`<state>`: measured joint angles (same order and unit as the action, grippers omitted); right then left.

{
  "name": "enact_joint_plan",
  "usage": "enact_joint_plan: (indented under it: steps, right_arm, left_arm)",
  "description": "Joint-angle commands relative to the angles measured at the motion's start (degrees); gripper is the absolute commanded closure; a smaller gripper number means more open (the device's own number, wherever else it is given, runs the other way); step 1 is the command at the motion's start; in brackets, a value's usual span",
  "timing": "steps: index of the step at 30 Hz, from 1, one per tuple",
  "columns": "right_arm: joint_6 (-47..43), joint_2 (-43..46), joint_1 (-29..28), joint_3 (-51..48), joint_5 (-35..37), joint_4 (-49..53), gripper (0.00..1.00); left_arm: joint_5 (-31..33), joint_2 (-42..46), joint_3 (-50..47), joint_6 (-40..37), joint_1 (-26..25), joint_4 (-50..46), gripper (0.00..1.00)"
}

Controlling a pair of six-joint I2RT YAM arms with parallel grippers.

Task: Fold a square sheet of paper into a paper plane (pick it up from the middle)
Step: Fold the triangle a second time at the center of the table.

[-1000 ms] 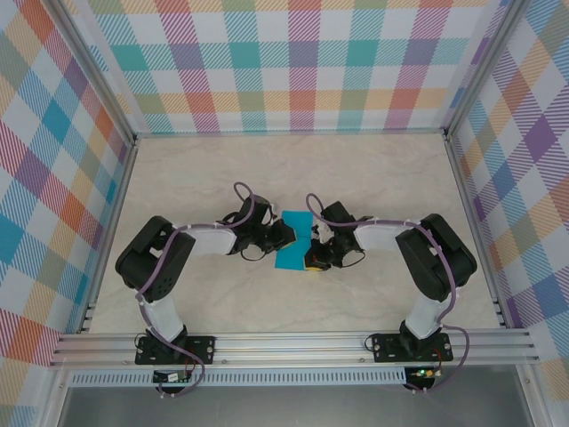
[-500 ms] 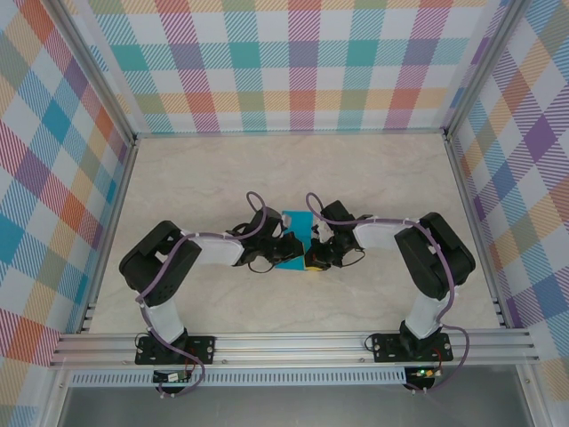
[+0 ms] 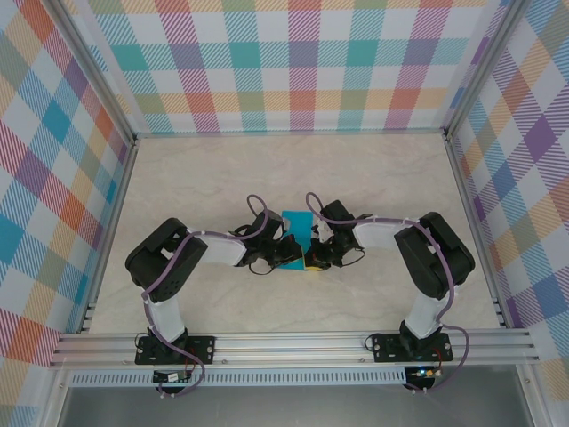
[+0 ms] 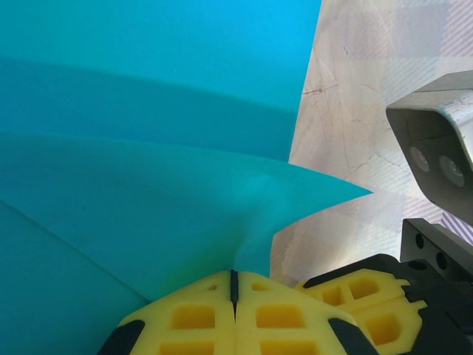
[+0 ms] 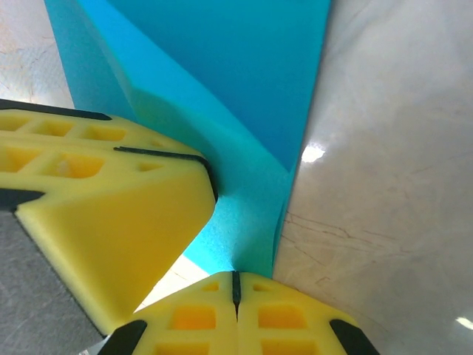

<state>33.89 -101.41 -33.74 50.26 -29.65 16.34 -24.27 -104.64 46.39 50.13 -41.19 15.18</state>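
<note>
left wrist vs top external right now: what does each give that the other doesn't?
Left wrist: the left gripper with yellow pads shut on the square sheet of paper, a crease and a raised pointed flap in the sheet, and the right gripper close beside it. Top external: the left arm and right arm whole, down to their bases on the rail, and the plaid walls. Both: teal paper on the marbled table, grippers meeting at it.
</note>
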Motion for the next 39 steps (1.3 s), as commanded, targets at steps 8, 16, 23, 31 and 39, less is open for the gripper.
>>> enact_joint_plan:
  steps: [8, 16, 23, 31, 39]
  right_arm:
    - [0.87, -0.14, -0.15, 2.57, 1.51, -0.68, 0.97]
    - [1.62, 3.42, -0.18, 0.83, -0.28, -4.30, 0.97]
    - [1.27, 3.85, -0.23, 0.29, 0.42, -4.67, 0.97]
    - [0.42, -0.84, -0.19, 0.37, 1.79, -3.70, 0.99]
    - [-1.92, -3.54, -0.38, 0.72, 6.83, 1.24, 0.99]
  left_arm:
    - [2.46, -0.92, -1.04, -0.04, -0.74, -3.78, 0.97]
    - [2.48, -1.08, -1.15, 0.14, -0.75, -3.60, 0.97]
    - [2.52, -1.11, -1.04, 0.14, -0.80, -3.58, 0.98]
    - [2.48, -1.17, -0.78, 0.14, -0.75, -3.49, 0.98]
    - [3.29, -0.69, -0.91, -0.50, -0.56, -3.47, 0.98]
